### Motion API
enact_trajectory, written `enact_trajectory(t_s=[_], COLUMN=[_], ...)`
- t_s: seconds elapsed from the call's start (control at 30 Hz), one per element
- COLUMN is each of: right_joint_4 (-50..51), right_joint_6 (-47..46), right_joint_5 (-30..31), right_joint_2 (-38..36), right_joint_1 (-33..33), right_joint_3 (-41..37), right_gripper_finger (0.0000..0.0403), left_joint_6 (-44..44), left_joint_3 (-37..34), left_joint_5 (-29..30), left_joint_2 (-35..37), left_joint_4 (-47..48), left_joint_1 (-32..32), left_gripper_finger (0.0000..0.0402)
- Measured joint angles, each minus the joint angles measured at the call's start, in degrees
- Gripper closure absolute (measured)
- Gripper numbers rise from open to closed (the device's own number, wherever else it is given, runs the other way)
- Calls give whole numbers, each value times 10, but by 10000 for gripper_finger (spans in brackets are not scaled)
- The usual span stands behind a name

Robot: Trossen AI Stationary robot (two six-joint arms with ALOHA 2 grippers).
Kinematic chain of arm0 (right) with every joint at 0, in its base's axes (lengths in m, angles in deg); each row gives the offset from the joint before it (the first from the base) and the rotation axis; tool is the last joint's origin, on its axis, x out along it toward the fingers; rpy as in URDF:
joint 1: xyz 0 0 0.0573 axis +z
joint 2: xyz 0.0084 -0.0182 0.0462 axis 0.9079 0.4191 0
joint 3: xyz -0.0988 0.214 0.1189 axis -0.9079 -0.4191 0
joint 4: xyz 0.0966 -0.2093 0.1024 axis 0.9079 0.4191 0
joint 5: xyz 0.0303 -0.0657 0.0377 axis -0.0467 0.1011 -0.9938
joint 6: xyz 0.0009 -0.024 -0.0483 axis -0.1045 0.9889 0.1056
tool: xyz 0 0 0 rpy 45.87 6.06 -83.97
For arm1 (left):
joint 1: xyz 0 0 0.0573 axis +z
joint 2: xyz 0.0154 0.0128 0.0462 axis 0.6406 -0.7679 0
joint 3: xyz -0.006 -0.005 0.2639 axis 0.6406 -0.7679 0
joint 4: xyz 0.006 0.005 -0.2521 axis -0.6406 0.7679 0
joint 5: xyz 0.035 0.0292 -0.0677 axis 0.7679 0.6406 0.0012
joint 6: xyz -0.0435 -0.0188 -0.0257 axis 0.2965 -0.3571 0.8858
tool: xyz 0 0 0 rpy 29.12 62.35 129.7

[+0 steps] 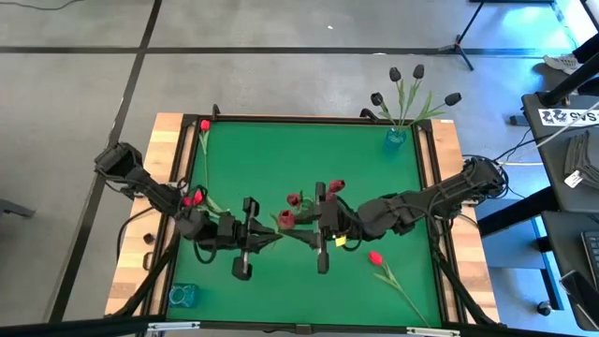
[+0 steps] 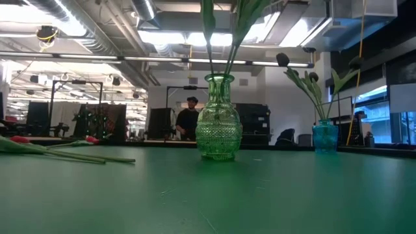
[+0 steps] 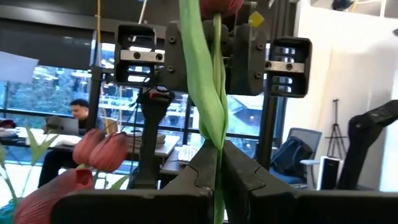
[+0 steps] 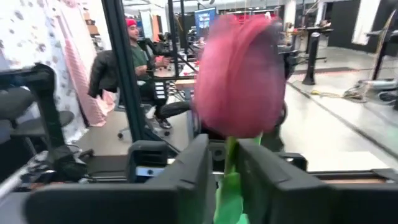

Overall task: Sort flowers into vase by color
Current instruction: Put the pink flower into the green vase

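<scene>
Above the middle of the green mat (image 1: 374, 178), my two grippers face each other with one pink-red tulip between them. Its head (image 4: 239, 74) shows large in the right wrist view and its green stem (image 3: 208, 93) in the left wrist view. My left gripper (image 1: 273, 236) is shut on that stem and my right gripper (image 1: 307, 232) is still closing on it. A green glass vase (image 2: 219, 117) stands mid-table with a few stems in it. Pink-red heads (image 1: 294, 199) show beside the grippers. A blue vase (image 1: 395, 139) at the far right holds black tulips (image 1: 412, 84). My left gripper (image 3: 217, 180) pinches the tulip's stem (image 3: 216, 152) between its two fingers, well below the head, coming from the table's left. The stem rises past the fingers, clear of the table. My right gripper (image 4: 225, 180) has its two fingers on either side of the stem (image 4: 230, 149), just under the head, coming level from the table's right. The head stands upright right above the fingers.
Loose red tulips lie on the mat: one at the near right (image 1: 375, 257), one along the far left edge (image 1: 205, 124), a couple by my left arm (image 1: 192, 198). A small blue vase (image 1: 183, 295) stands at the near left corner. People sit in the room beyond.
</scene>
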Motion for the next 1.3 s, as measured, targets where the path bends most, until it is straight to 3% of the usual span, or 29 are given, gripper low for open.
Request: enact_trajectory(t_s=[0.13,0.33,0.53,0.6,0.83,1.03,1.17,1.3], right_joint_4=[1,17,43,57,131,190,261,258], right_joint_6=[-11,-21,-41,-42,-23,-12,-38,-52], right_joint_5=[1,0,-15,-11,113,123,142,134], right_joint_2=[0,-12,-63,-83,-159,-202,-182,-150], right_joint_1=[0,6,9,8,-5,-42,-73,-79], right_joint_3=[0,-1,0,0,0,1,0,-1], right_gripper_finger=[388,387,390,389,395,396,398,390], left_joint_6=[17,-12,-52,-50,44,163,181,189], left_joint_3=[0,1,1,1,1,0,0,0], left_joint_5=[0,29,202,226,229,229,229,228], left_joint_2=[0,4,47,59,69,67,61,60], left_joint_4=[6,40,115,151,250,343,344,347], left_joint_1=[2,-22,-82,-105,-183,-195,-184,-182], left_gripper_finger=[390,340,283,272,263,263,263,263])
